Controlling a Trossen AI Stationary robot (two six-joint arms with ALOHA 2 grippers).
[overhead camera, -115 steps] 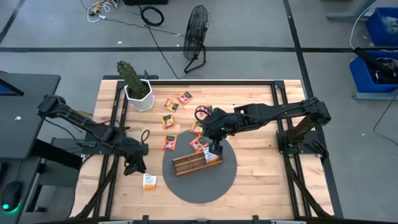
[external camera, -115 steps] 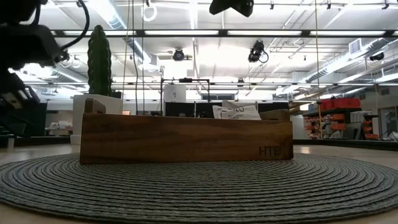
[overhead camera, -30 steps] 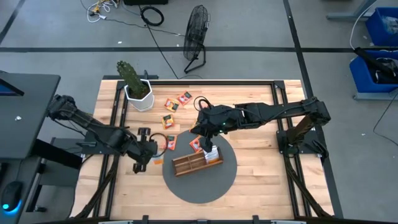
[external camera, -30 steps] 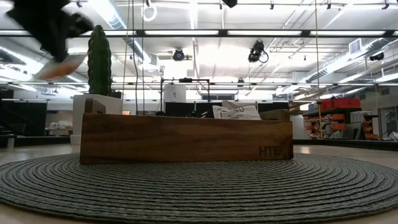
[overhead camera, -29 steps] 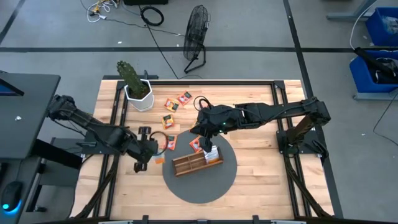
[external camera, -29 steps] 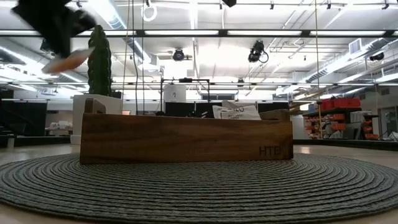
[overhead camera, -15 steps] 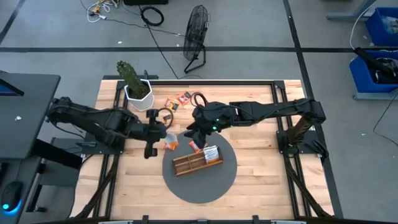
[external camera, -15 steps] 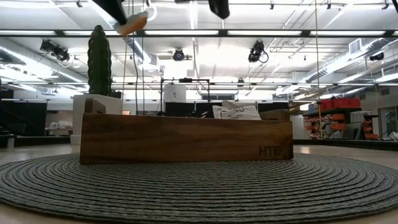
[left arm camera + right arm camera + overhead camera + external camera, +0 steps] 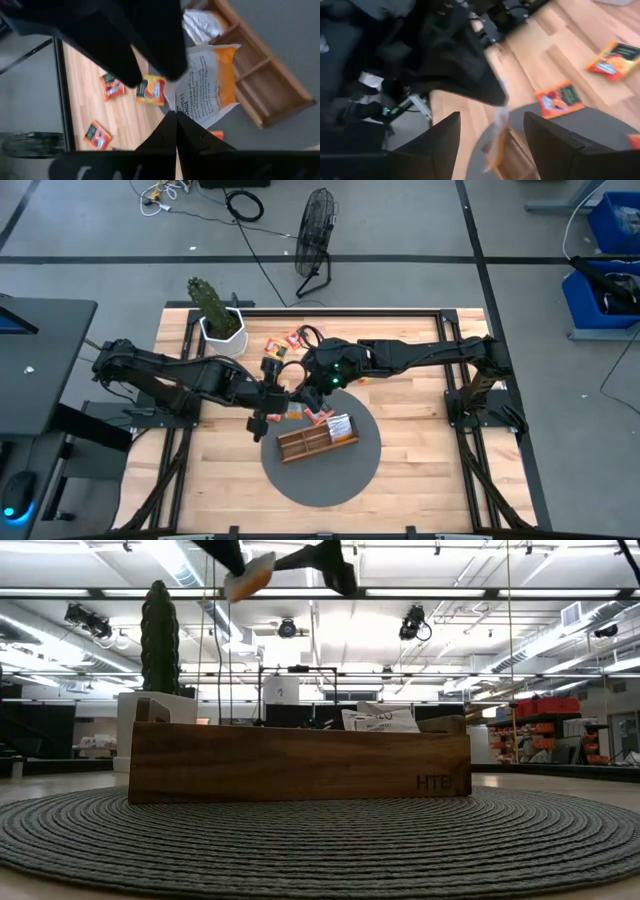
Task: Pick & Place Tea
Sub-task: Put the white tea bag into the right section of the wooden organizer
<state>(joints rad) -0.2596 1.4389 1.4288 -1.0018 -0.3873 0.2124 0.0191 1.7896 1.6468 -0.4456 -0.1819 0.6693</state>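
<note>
My left gripper (image 9: 274, 411) is shut on a white-and-orange tea sachet (image 9: 207, 82) in the air, left of the wooden tray (image 9: 317, 440), which lies on a round grey mat (image 9: 322, 472). My right gripper (image 9: 491, 117) is open just beyond, near the table's middle. Its fingers stand on either side of the held sachet (image 9: 497, 137) and do not touch it. A white sachet (image 9: 340, 425) sits in the tray's right end. More orange sachets (image 9: 272, 350) lie flat on the table. My left gripper pinches the sachet by the edge of its white end (image 9: 176, 109) between its two fingertips. The sachet sticks out beyond the fingers, lifted clear of table and tray. In the low view the sachet (image 9: 250, 575) hangs tilted, high above the tray.
A cactus in a white pot (image 9: 215, 315) stands at the far left corner. Loose sachets (image 9: 295, 337) lie on the wood between the pot and the mat. Black frame rails (image 9: 445, 360) run along the table's sides.
My left gripper has risen and gone toward the table's right with the sachet, from the bare wood up to the mat's left edge, rolling as it went. My right gripper has left the tray's right end and moved toward the left gripper.
</note>
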